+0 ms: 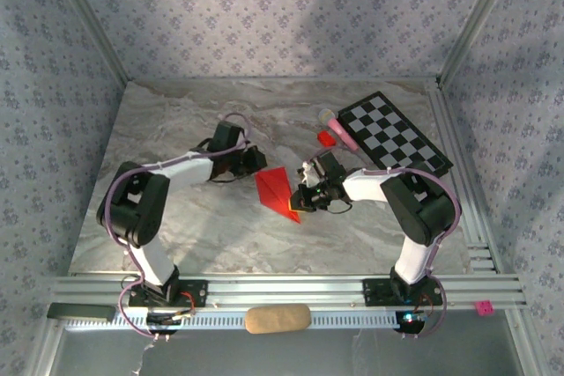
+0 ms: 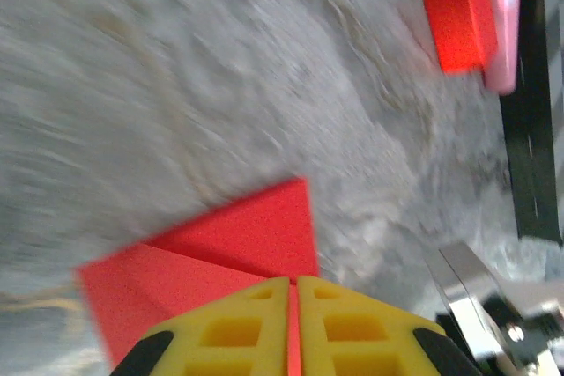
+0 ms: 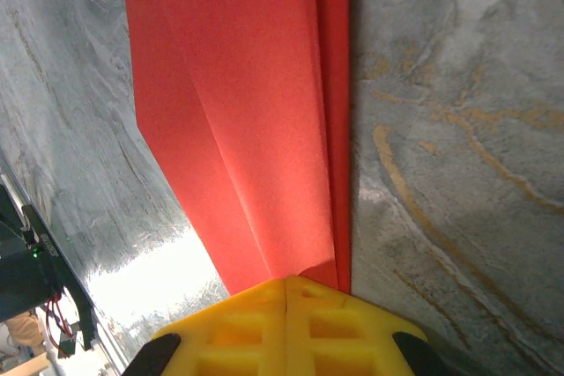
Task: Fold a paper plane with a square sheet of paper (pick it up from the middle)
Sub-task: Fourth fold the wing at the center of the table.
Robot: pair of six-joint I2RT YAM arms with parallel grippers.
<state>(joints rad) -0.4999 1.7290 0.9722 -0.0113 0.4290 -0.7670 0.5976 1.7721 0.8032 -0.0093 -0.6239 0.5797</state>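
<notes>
The square sheet of paper [image 1: 275, 188] is bright red and folded into a pointed kite shape with long creases. It lies mid-table with its tip toward the near right. My left gripper [image 1: 258, 163] is at its far left edge. In the left wrist view the yellow fingertips of that gripper [image 2: 293, 283] stand almost together, with a thin strip of the red paper [image 2: 247, 235] in the slit. My right gripper [image 1: 304, 202] is at the near right tip. In the right wrist view that gripper [image 3: 286, 281] is shut on the end of the folded paper [image 3: 247, 103], which runs away from its fingertips.
A black-and-white checkerboard [image 1: 397, 134] lies at the back right, with a small red block [image 1: 327, 138] and a pink piece [image 1: 341, 134] beside it. The left wrist view also has the block [image 2: 458, 19]. A tan oblong [image 1: 278, 318] rests on the front rail.
</notes>
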